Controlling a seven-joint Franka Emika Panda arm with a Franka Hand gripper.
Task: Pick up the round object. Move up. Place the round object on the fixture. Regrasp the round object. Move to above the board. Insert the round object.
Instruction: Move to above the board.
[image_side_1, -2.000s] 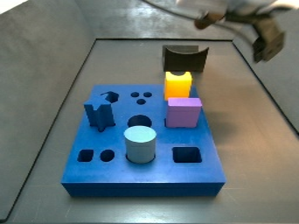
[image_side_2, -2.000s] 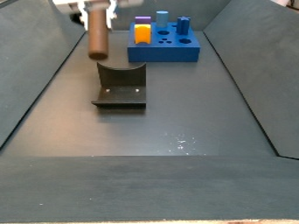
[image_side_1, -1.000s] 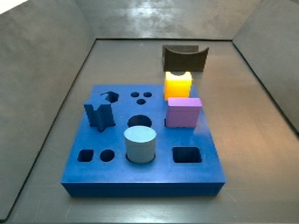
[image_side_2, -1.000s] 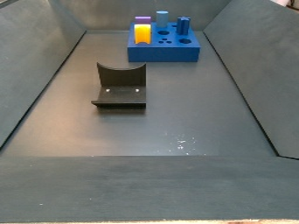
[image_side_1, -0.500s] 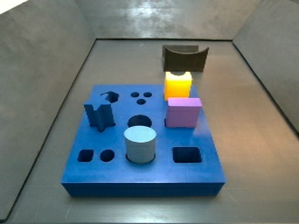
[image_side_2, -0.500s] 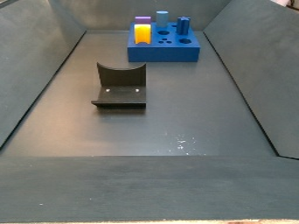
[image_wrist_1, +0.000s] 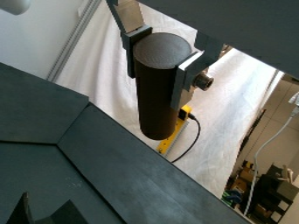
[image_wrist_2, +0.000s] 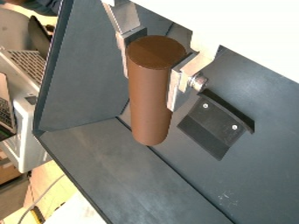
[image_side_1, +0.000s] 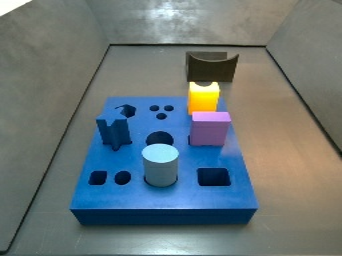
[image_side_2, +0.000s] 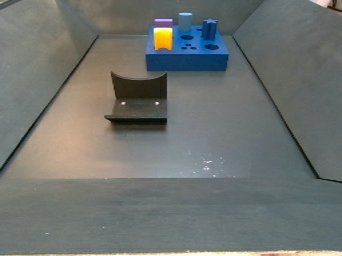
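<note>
Only the wrist views show the hand (image_wrist_2: 153, 63): its silver fingers (image_wrist_1: 132, 33) are clamped on the round object (image_wrist_2: 149, 87), which hangs lengthwise between them, above the bench. Both side views show neither. They show the fixture (image_side_2: 138, 98) standing bare on the bench (image_side_2: 201, 140), apart from the board (image_side_1: 167, 160).

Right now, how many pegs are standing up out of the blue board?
4 on the blue board: pale teal cylinder near the front, purple block and orange-yellow peg behind it, dark blue peg opposite. The gripper holds the reddish-brown cylinder elsewhere.
</note>
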